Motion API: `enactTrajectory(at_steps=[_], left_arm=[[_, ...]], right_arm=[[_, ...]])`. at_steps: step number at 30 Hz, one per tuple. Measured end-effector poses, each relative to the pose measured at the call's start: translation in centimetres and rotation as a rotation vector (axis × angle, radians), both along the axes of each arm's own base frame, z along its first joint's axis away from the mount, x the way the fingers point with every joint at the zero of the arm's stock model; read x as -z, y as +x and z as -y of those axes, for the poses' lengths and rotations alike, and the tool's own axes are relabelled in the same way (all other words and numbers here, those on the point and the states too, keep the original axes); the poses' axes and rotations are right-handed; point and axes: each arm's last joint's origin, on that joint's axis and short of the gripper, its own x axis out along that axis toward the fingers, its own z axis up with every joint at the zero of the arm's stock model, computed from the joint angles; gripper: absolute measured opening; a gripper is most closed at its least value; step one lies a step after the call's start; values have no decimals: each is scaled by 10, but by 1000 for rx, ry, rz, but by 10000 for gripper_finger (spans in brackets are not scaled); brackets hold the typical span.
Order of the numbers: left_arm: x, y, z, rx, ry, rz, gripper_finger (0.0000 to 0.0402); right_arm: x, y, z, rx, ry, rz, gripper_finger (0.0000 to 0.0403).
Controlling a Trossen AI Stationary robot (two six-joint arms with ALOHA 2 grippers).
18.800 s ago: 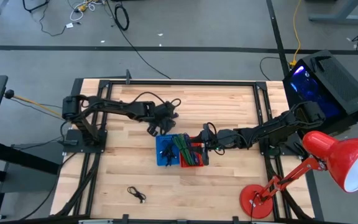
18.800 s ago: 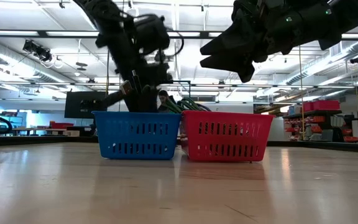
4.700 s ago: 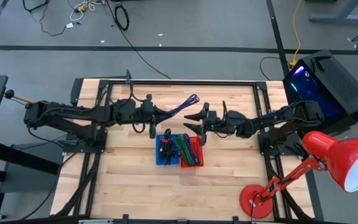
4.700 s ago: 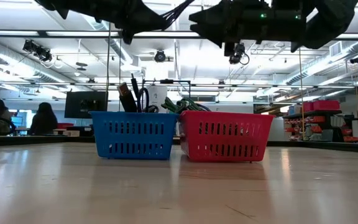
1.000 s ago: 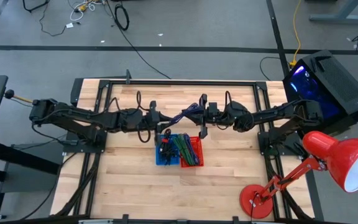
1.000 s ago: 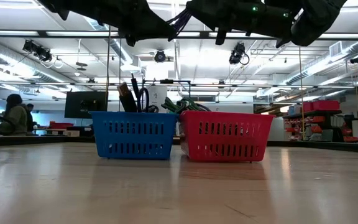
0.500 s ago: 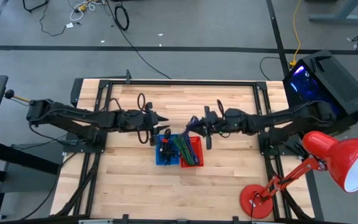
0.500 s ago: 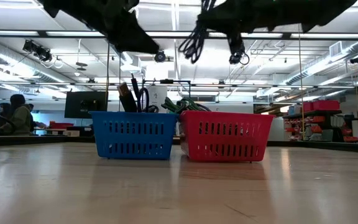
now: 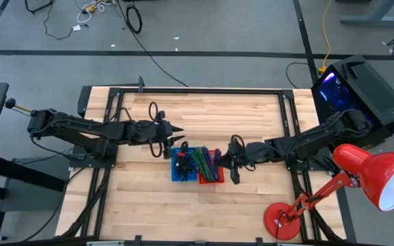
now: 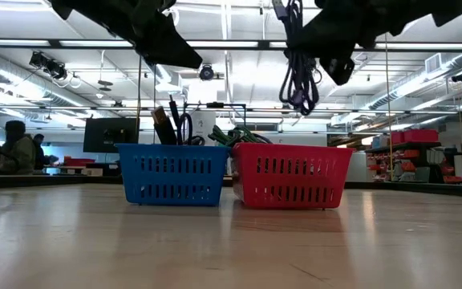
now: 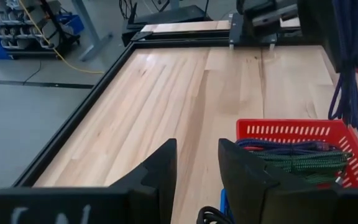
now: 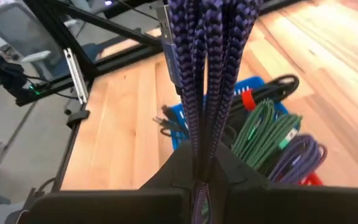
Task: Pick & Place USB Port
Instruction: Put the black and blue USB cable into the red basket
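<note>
The right gripper (image 12: 202, 167) clamps a purple cable (image 10: 297, 68) above the red basket (image 10: 291, 175); the left gripper (image 11: 196, 163), seemingly empty, stands parted beside the blue basket (image 10: 175, 174).

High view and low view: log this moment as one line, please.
right end effector: shut on purple cable, above red basket | left end effector: open, empty, behind blue basket | cable not yet dropped

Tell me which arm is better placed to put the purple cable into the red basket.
Right: the right gripper holds the purple cable above the red basket. The left gripper is open and empty, beside the blue basket.
</note>
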Motion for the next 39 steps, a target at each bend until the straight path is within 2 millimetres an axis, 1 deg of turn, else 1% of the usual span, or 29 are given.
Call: enactTrajectory(at_steps=[5, 8, 17, 24, 33, 35, 39], left_arm=[[0, 0, 0, 0, 0, 1, 121], [0, 0, 0, 0, -1, 1, 121], [0, 0, 0, 0, -1, 2, 121], [0, 0, 0, 0, -2, 1, 122], [0, 0, 0, 9, -7, 0, 122], [0, 0, 0, 9, -7, 0, 122], [1, 0, 1, 10, -7, -3, 122]], right_arm=[[10, 1, -10, 29, -2, -44, 15], [22, 4, -16, 44, -12, -83, 15], [48, 14, -18, 49, -11, -170, 15], [56, 16, -19, 45, 2, -202, 15], [61, 15, -18, 86, -11, -238, 16], [61, 14, -18, 94, -17, -239, 30], [62, 14, -16, 138, -54, -241, 78]])
